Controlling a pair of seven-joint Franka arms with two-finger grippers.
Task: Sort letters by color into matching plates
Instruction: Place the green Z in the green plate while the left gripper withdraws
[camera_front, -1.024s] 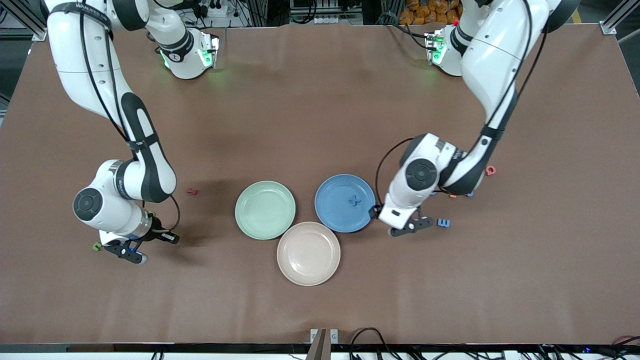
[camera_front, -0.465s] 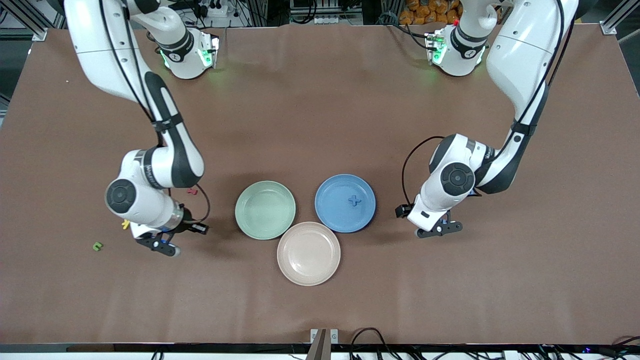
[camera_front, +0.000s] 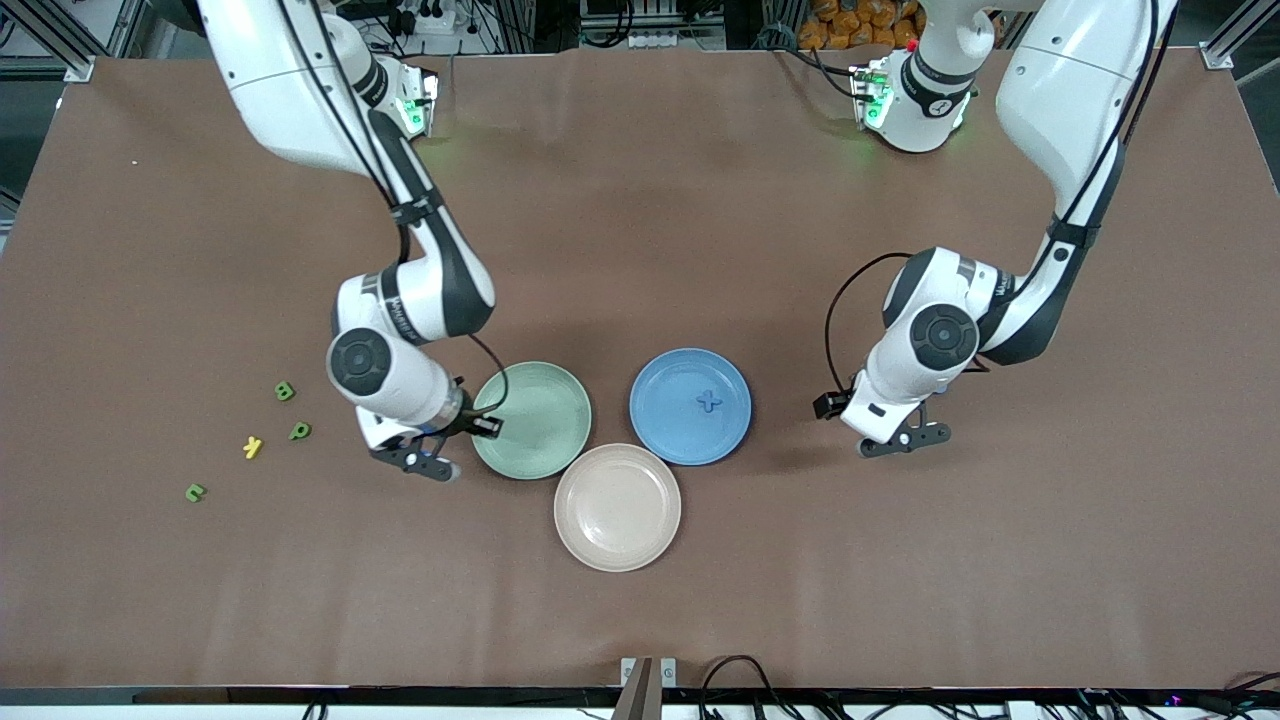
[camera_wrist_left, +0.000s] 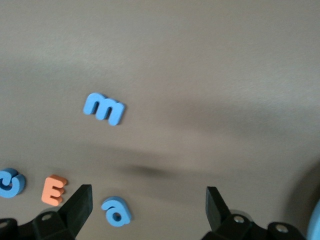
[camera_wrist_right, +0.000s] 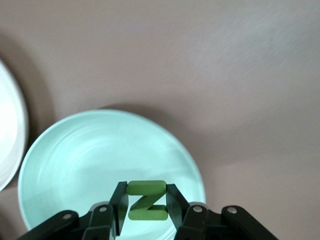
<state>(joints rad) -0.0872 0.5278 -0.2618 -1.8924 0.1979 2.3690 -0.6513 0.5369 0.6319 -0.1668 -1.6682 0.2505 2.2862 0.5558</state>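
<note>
Right claw (camera_front: 428, 462): lower left of centre in the front view, at the rim of the mint green plate (camera_front: 531, 420) on the side toward the right arm's end of the counter (camera_front: 640, 250); its fingers are clamped on a dark green letter Z (camera_wrist_right: 146, 200), which the right wrist view shows over that plate. Left claw (camera_front: 905, 441): lower right of centre in the front view, fingers spread wide apart with nothing between them, over bare counter toward the left arm's end, clear of the blue plate (camera_front: 690, 406). Blue plate: centre of the front view, just beside the mint green plate, holding one blue cross-shaped piece (camera_front: 709, 402). Beige plate (camera_front: 617, 507): lower centre, nearer the front camera, touching or almost touching both other plates. Loose letters, left part of the front view: green B (camera_front: 284, 391), green P (camera_front: 299, 431), yellow K (camera_front: 252, 447), green C (camera_front: 195, 492), all flat on the counter and well apart from the plates. Left wrist view: blue m (camera_wrist_left: 104, 108), blue a (camera_wrist_left: 117, 210), orange E (camera_wrist_left: 53, 190) and another blue letter (camera_wrist_left: 11, 183) at the frame's edge, all lying on the counter.
</note>
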